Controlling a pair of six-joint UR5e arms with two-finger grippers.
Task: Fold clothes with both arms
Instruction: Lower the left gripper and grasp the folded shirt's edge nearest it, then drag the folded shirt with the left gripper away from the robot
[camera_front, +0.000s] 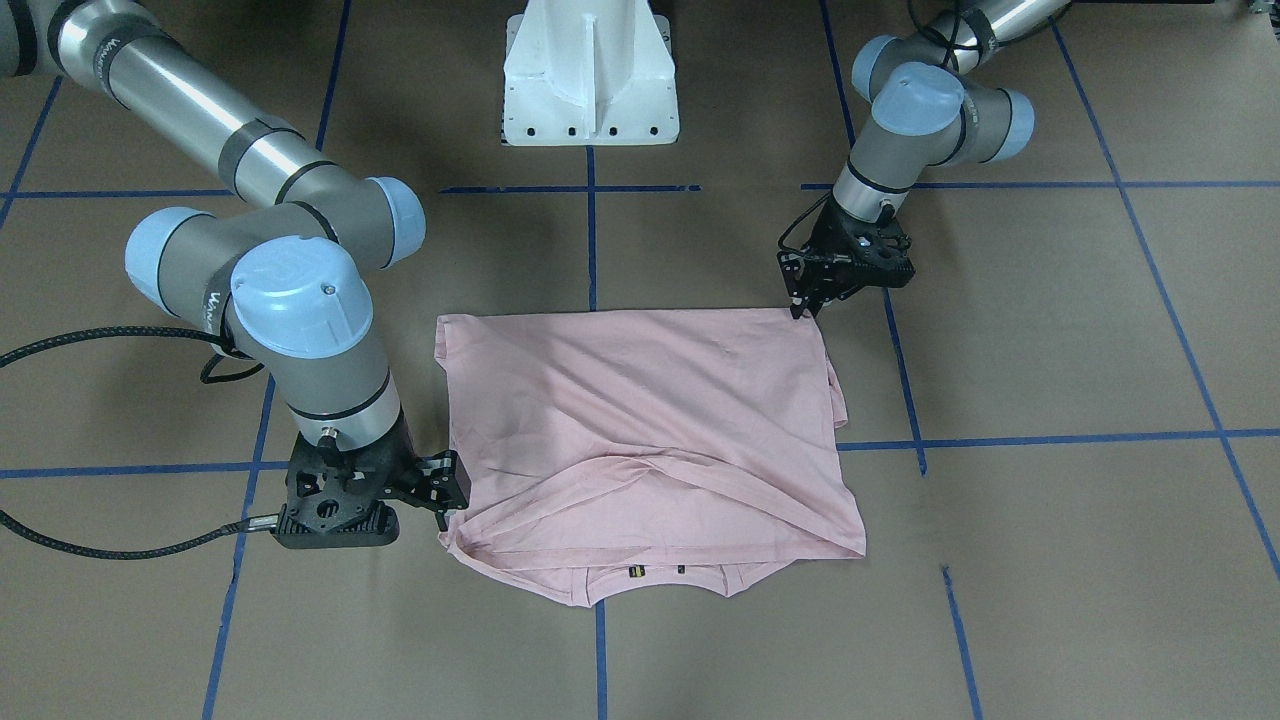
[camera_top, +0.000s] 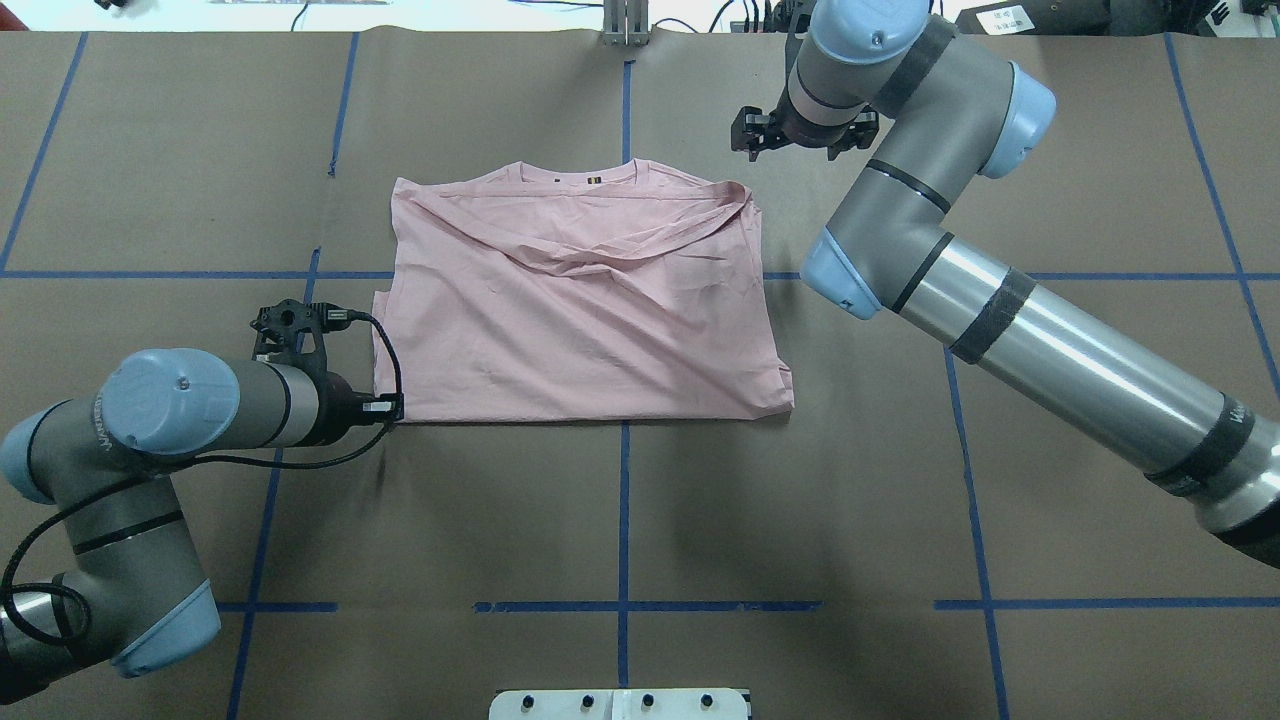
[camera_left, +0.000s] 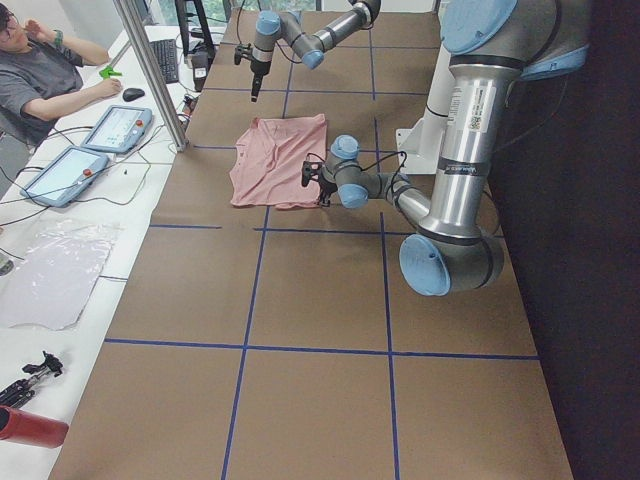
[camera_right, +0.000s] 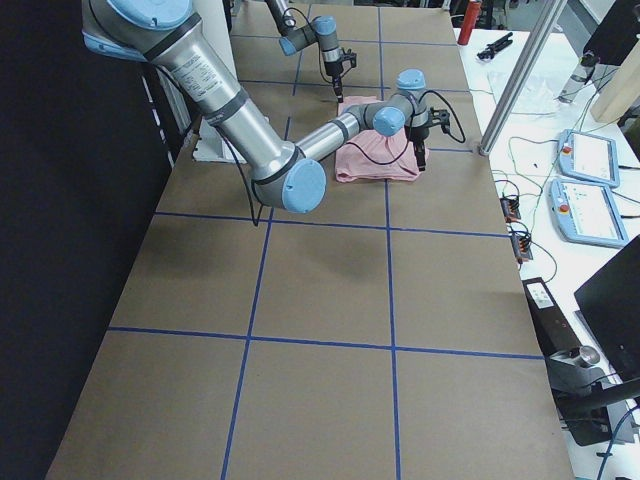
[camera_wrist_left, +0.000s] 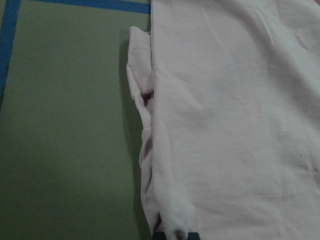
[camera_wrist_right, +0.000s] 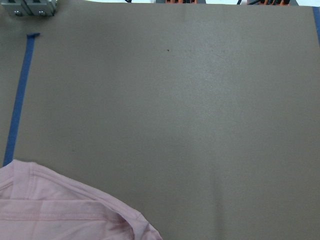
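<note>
Since the next fold needs two held corners, L gripper (camera_top: 392, 406), nearest the base (camera_top: 620, 705), seems pinched shut on the near corner of the pink T-shirt (camera_top: 580, 320), lying half-folded on the table (camera_top: 620, 520) w/ collar (camera_top: 580, 178) far side, while R gripper (camera_front: 448, 492) hovers beside the far corner, wide open.

Left claw (camera_front: 799, 310) tips are lost against the shirt (camera_front: 640, 420) corner; the right claw (camera_front: 448, 492) gap is wide

Evenly lit from above; soft shadows on the table (camera_front: 1050, 330). Glare streaks along the right arm (camera_front: 190, 100). Dim, greenish and soft in the left wrist view.
</note>
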